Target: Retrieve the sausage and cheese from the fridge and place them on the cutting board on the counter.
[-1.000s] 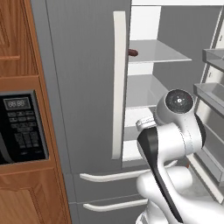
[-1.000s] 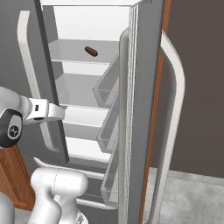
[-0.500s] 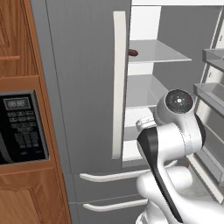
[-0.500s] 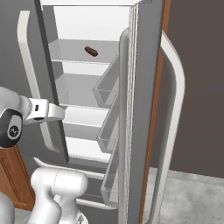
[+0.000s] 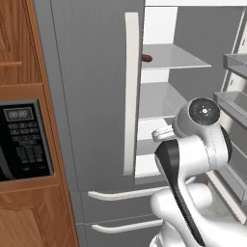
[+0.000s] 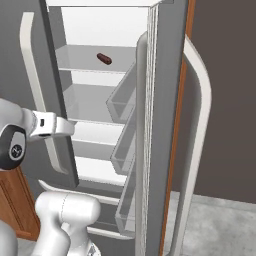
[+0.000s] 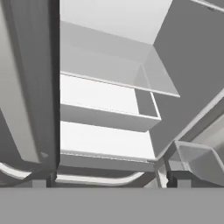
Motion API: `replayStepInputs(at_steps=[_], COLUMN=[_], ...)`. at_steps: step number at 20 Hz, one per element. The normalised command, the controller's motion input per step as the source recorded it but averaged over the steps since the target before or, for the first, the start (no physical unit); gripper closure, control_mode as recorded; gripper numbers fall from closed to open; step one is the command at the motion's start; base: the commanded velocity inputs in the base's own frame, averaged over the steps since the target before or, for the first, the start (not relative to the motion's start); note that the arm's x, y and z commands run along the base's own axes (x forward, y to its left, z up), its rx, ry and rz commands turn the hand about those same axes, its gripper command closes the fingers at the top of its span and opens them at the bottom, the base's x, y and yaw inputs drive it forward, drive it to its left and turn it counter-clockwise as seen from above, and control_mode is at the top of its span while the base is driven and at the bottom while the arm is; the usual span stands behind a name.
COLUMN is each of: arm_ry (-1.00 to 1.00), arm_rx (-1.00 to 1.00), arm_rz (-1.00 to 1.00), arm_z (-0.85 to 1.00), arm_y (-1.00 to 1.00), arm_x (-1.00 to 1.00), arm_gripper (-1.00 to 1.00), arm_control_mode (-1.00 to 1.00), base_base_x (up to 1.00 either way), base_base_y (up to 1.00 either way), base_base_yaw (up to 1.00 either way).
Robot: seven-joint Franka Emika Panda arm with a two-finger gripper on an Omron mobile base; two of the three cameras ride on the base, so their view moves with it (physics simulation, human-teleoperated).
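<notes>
The fridge (image 5: 91, 96) stands with its left door shut and its right door (image 6: 162, 125) swung open. The sausage (image 6: 104, 58), a slim dark reddish-brown cylinder, lies on an upper white shelf; in the left base view one end of the sausage (image 5: 146, 58) peeks past the left door's long white handle (image 5: 130, 91). My gripper (image 7: 108, 181) is open with nothing between its fingers and faces the lower shelves (image 7: 100, 140) from just outside the opening, well below the sausage. The cheese, the cutting board and the counter are out of view.
A black microwave (image 5: 21, 140) sits in the wooden cabinet left of the fridge. Clear bins (image 6: 122, 100) line the inside of the open right door. Two drawers with white handles (image 5: 125, 194) lie below the fridge compartment, close to my arm.
</notes>
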Motion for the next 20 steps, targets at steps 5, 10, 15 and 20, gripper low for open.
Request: replayStepInputs(at_steps=[5, 10, 15, 20], arm_ry=[-0.08, 0.0, 0.0, -0.02], arm_rx=[0.07, 0.09, 0.12, 0.04], arm_rz=[0.05, 0.0, 0.0, 0.05], arm_z=[0.62, 0.66, 0.69, 0.16], arm_y=[-0.21, -0.23, -0.23, -0.06], arm_x=[-0.12, 0.0, 0.0, 0.0], arm_gripper=[-1.0, -1.0, -1.0, -1.0], arm_control_mode=[-1.0, -1.0, -1.0, -1.0], base_base_x=[0.0, 0.0, 0.0, 0.0], base_base_y=[0.0, 0.0, 0.0, 0.0], base_base_yaw=[0.0, 0.0, 0.0, 0.0])
